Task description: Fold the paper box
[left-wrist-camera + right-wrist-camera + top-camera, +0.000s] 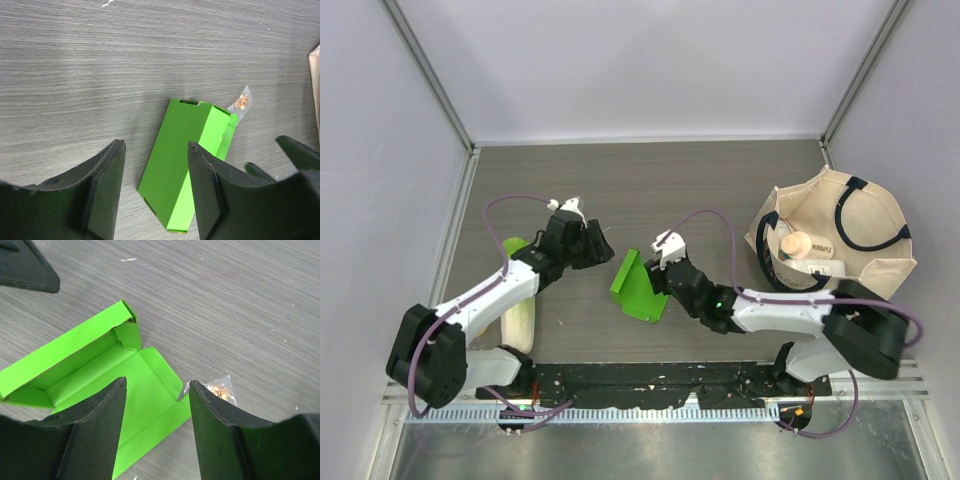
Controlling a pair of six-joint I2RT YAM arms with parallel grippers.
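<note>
Near edge: cabbage [518, 322] lying beside left arm [480, 295]. Mid-table: paper box [636, 288] sitting on table [720, 180], partly folded, one long wall standing up. Right gripper [157, 384] hovering over box's open panel, fingers spread, gripping nothing. Left gripper [156, 146] hanging just left of box, fingers likewise spread, empty. Small clear packet [221, 390] lying beside box. Farther right: tote bag [885, 270] standing open.

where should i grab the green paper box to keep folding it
Probably the upright long wall of the paper box, pinched at its top edge from above: it stands off the table, while the open flap lies flat.
</note>
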